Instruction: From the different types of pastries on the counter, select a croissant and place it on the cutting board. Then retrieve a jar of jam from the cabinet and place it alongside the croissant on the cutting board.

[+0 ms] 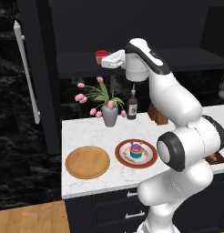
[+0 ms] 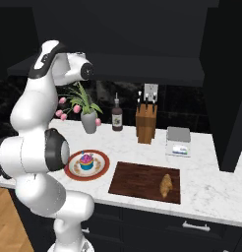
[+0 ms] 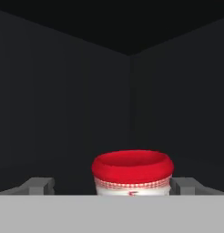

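Hand view shows the jam jar [image 3: 132, 173] on the cabinet shelf [image 1: 177, 61], between the wide-open hand's [image 3: 113, 185] fingers [image 3: 38, 185]. Likely rigid, smooth, breakable glass; grip the body below the lid.

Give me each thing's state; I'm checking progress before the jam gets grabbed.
Croissant: lying on the cutting board.
Jam jar: upright on the cabinet shelf, lid on, between the fingers, not gripped.
Gripper: open, at the jar.
Cupcake: upright on the red-rimmed plate.
Bottle: upright, capped.
Vase: upright, holding tulips.
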Available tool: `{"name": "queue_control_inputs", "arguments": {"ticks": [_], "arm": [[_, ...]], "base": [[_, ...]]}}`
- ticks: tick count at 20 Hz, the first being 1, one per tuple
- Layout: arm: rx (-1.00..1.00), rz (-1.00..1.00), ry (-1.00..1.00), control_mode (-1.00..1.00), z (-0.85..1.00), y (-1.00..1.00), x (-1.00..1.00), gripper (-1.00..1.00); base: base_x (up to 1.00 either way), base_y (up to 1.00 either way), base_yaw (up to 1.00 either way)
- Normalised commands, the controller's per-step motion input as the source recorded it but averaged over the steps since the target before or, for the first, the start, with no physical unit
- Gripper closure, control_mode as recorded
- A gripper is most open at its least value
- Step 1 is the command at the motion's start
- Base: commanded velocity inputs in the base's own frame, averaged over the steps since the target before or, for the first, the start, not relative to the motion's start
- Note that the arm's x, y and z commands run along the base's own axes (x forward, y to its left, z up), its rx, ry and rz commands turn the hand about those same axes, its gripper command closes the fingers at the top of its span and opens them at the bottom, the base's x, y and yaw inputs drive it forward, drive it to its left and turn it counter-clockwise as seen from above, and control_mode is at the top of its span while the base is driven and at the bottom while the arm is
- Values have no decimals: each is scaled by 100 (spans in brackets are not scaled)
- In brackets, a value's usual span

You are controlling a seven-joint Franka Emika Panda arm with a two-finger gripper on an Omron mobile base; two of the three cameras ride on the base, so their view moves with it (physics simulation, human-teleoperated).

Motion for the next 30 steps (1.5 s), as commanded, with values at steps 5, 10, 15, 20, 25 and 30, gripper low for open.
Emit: {"name": "queue_control_inputs", "arguments": {"ticks": [5,10,15,20,25,30], "arm": [[0,0,1,-100,-38,13,82,-100],[-3,11,1,-100,-36,8,2,100],[-4,13,0,-100,-6,-1,-52,100],[0,0,0,-100,48,-7,-15,100],[-1,-3,4,-100,40,-12,-43,100],[-10,0,3,-100,7,-53,-100,100]], "base": [[0,0,0],[0,0,0],[0,0,0],[0,0,0],[0,0,0],[0,0,0]]}}
